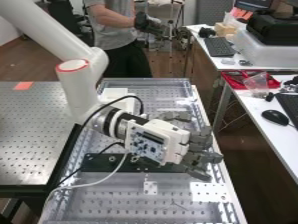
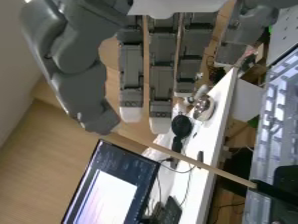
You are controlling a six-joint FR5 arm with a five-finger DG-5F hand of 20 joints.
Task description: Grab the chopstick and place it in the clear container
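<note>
1. Chopstick, a slim pale wooden stick [image 2: 193, 161], slanted past the tip of the grey thumb [image 2: 100, 117] and below the tips of the long grey fingers [image 2: 159, 90] in the wrist view. We could not tell whether it touched any of them.
2. One end of the stick lay by the thumb tip; the other met a slender black piece [image 2: 276, 194], and we could not tell whether both were one object.
3. We saw the dark grey robot hand [image 1: 198, 141] over the large clear plastic container [image 1: 159, 81], its fingers extended and released, clenched round nothing that we could make out.
4. Inside the container's outline we saw a flat black plate [image 1: 103, 162], partly under the white arm's wrist, and a white perforated plate [image 1: 209, 191] near the fingers.
5. Beside the container stood a perforated metal bench [image 1: 33, 135].
6. Across from it, on a white side table, we had a red tray [image 1: 233, 82] and a black mouse [image 1: 275, 117].
</note>
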